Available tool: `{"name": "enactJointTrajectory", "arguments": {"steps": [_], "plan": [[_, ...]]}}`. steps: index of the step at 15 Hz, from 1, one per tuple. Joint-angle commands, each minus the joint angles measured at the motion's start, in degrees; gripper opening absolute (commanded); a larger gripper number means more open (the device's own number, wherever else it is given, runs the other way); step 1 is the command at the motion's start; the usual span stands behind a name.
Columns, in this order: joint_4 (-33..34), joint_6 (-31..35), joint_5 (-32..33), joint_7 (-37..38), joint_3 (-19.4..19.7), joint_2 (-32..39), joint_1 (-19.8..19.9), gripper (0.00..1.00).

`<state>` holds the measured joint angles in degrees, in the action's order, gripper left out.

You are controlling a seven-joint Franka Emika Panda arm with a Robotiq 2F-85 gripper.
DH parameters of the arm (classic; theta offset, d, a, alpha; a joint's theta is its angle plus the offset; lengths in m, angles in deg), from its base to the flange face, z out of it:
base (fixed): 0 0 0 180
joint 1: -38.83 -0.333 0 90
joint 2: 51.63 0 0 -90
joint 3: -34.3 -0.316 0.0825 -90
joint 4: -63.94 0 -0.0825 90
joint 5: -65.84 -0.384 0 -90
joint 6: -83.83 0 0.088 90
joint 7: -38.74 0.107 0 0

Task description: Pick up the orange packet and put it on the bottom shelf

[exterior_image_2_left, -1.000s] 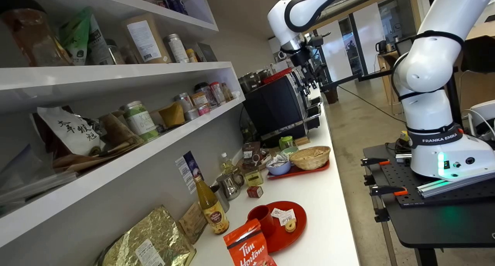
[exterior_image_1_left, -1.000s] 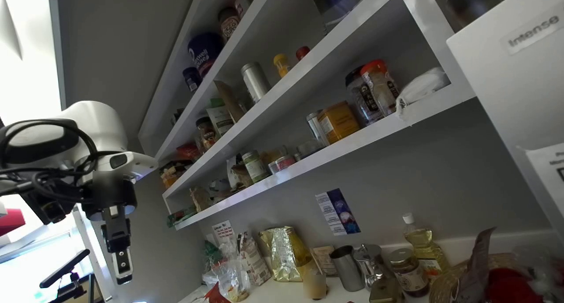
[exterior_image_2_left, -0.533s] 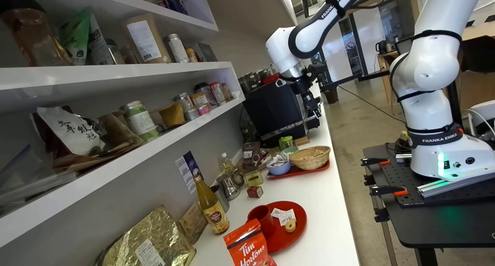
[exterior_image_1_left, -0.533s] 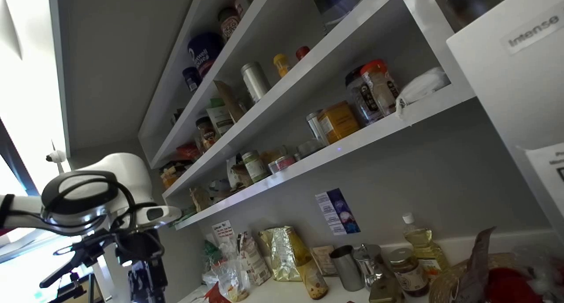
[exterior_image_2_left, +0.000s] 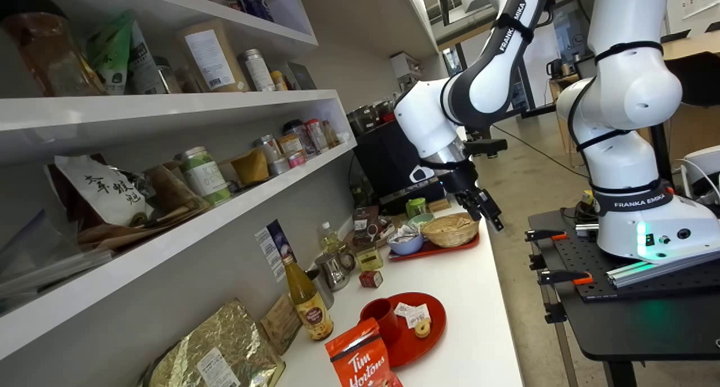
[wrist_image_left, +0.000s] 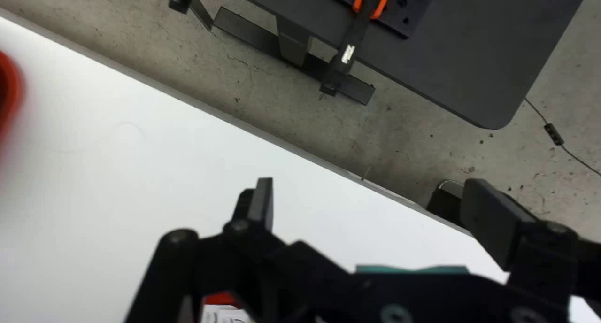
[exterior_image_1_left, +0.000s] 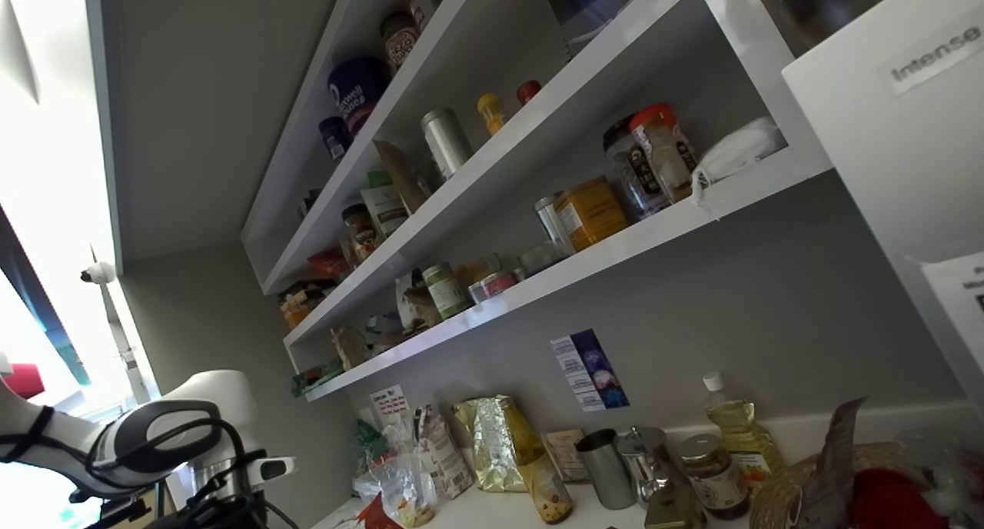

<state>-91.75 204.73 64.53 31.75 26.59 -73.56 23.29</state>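
The orange packet, a glossy orange-red Tim Hortons pouch, stands at the near end of the counter beside a red plate. A red-orange tip low in an exterior view may be part of it; I cannot make it out in the wrist view. The bottom shelf is the lowest thick white board above the counter; it also shows in an exterior view. My gripper is open and empty above the counter's front edge near the wicker basket, well away from the packet. Its spread fingers show in the wrist view.
A red plate holds a red cup and papers. A yellow bottle, gold foil bag and metal pitcher line the wall side. A wicker basket stands farther back. Jars and bags fill parts of the bottom shelf.
My arm has come down and forward from beside the coffee machine along the counter. The gripper has turned outward over the counter's front edge. The packet has not moved.
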Motion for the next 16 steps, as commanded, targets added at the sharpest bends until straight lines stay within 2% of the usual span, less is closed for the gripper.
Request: {"name": "enactJointTrajectory", "arguments": {"steps": [1, 5, 11, 13, 16], "plan": [[2.9, 5.7, -0.1, -0.6, -3.1, 7.7, -1.4, 1.00], [5.9, 11.9, 4.0, 2.0, -4.9, 13.7, 0.1, 1.00], [9.0, 26.7, 13.5, 10.8, -6.4, 19.9, 1.5, 1.00], [10.5, 29.7, 16.1, 13.6, -6.5, 22.3, 1.5, 1.00], [12.6, 32.5, 16.5, 16.2, -6.8, 25.9, 0.4, 1.00]]}}
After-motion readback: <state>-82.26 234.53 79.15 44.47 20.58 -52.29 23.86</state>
